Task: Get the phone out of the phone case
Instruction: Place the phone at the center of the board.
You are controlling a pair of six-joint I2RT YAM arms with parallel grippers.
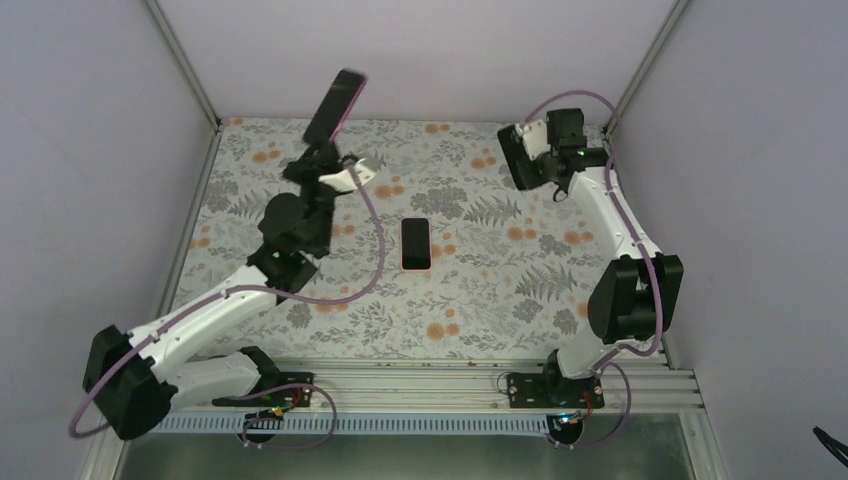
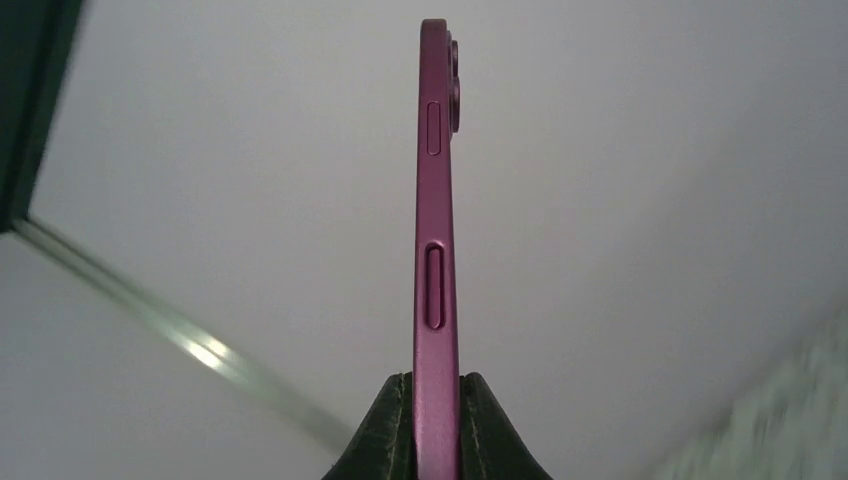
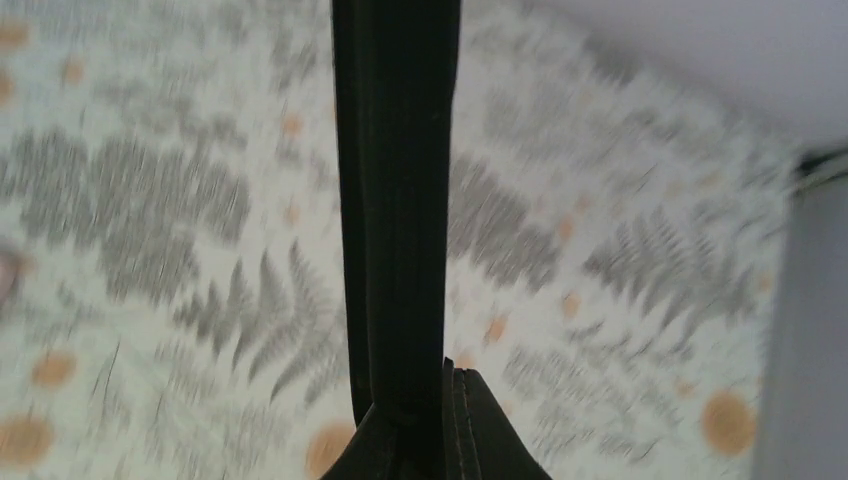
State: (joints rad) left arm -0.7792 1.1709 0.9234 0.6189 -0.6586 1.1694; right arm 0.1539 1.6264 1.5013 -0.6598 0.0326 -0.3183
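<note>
Magenta and slim, the bare phone with side buttons (image 2: 437, 300) stands upright and edge-on in the left wrist view. Its lower end is pinched between the black padded left fingers (image 2: 385, 430), and a camera bump shows near its top. Seen from above, it is held off the floral-print tabletop (image 1: 480, 290) at about 11 o'clock, its top leaning toward 1 o'clock. The right fingers (image 3: 490, 430) are clamped on a flat black slab (image 3: 395, 200), held aloft at about 1 o'clock near the back corner. At the centre of the tabletop lies a black-faced rectangular phone with a pale pink rim (image 1: 415, 243), its long side running 12 to 6, well apart from both arms.
</note>
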